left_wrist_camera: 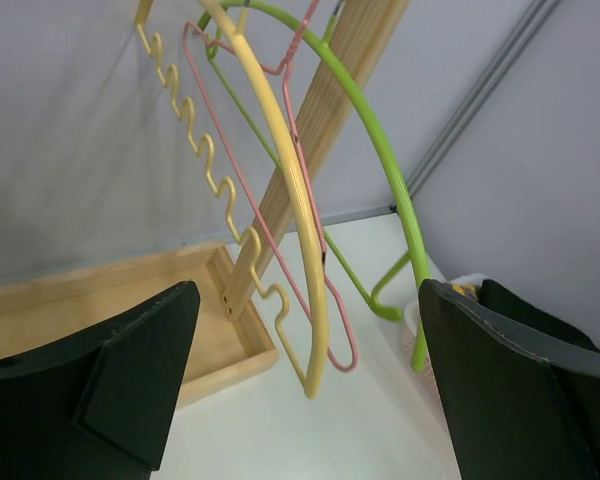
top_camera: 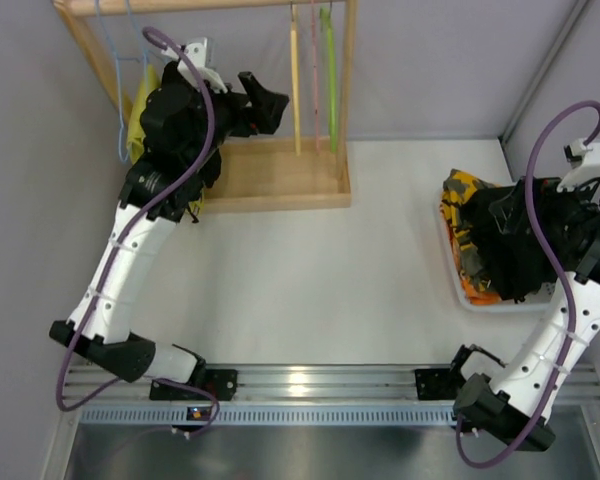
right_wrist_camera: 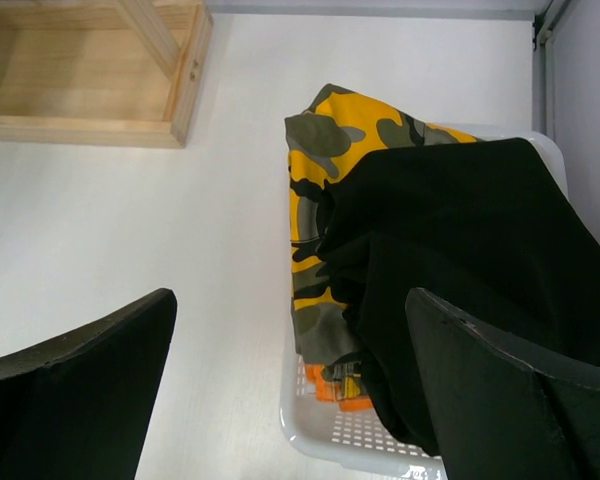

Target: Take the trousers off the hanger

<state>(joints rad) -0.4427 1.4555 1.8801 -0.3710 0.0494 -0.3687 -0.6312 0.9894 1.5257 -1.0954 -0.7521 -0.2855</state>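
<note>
The cream-yellow hanger (left_wrist_camera: 298,200) hangs bare on the wooden rack (left_wrist_camera: 330,100); it also shows in the top view (top_camera: 295,80). My left gripper (left_wrist_camera: 305,390) is open and empty, just short of the hanger's lower end, one finger on each side; in the top view it (top_camera: 272,105) is beside the rack's hangers. Black fabric (right_wrist_camera: 470,250) lies heaped in a white basket (right_wrist_camera: 350,440); I take it for the trousers but cannot tell one black garment from another. My right gripper (right_wrist_camera: 290,390) is open and empty above the basket's near corner (top_camera: 485,240).
A pink wire hanger (left_wrist_camera: 310,250) and a green hanger (left_wrist_camera: 395,190) hang beside the cream one. Blue wire hangers (top_camera: 120,90) hang at the rack's left. Camouflage cloth (right_wrist_camera: 325,150) lies under the black fabric. The rack's wooden tray base (top_camera: 280,175) sits at the back.
</note>
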